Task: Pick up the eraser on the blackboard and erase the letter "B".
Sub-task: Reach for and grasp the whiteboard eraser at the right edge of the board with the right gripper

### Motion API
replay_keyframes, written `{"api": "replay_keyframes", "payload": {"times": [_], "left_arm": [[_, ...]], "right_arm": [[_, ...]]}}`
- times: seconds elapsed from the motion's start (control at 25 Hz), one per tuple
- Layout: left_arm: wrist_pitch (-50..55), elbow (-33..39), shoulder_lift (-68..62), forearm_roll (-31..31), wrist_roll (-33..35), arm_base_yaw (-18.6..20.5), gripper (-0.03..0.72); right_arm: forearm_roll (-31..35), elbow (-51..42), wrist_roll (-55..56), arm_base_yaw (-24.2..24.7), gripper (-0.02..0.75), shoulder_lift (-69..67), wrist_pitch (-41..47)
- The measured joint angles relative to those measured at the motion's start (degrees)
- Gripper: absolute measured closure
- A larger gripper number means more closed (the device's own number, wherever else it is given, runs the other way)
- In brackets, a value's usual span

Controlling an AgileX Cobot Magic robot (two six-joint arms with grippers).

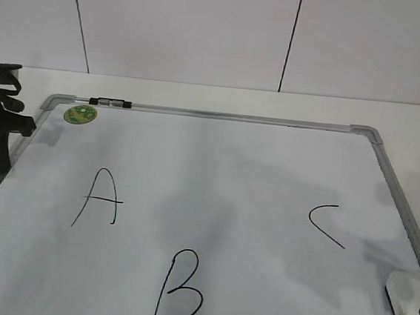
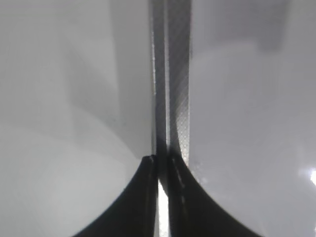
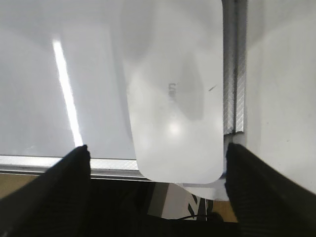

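White blackboard (image 1: 267,178) bears the eraser (image 3: 173,94), lengthwise along its frame, between the spread right tool (image 3: 158,163).

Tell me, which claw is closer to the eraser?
The right claw: its open fingers sit either side of the eraser. The left claw is shut over the blackboard frame's far left edge.

- blackboard (image 1: 265,207): white surface, grey metal frame
- letter "B" (image 1: 180,289), "A" (image 1: 100,197), "C" (image 1: 326,224): black marker
- eraser (image 3: 173,89): white, small grey logo
- sticker (image 1: 80,114): green
- left gripper (image 2: 163,165), right gripper (image 3: 155,158): black
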State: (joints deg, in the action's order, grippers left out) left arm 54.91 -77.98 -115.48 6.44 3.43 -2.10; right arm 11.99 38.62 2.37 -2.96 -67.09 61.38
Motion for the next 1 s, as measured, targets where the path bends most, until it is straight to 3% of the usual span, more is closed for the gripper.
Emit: {"api": "replay_keyframes", "payload": {"times": [0.4, 1.0], "left_arm": [[0.0, 0.0, 0.0, 0.0, 0.0, 0.0, 0.666], [0.0, 0.0, 0.0, 0.0, 0.0, 0.0, 0.666]], "right_arm": [[-0.3, 0.1, -1.7, 0.0, 0.08, -9.3, -6.0], [-1.1, 0.6, -2.9, 0.0, 0.08, -15.8, -7.5]]}}
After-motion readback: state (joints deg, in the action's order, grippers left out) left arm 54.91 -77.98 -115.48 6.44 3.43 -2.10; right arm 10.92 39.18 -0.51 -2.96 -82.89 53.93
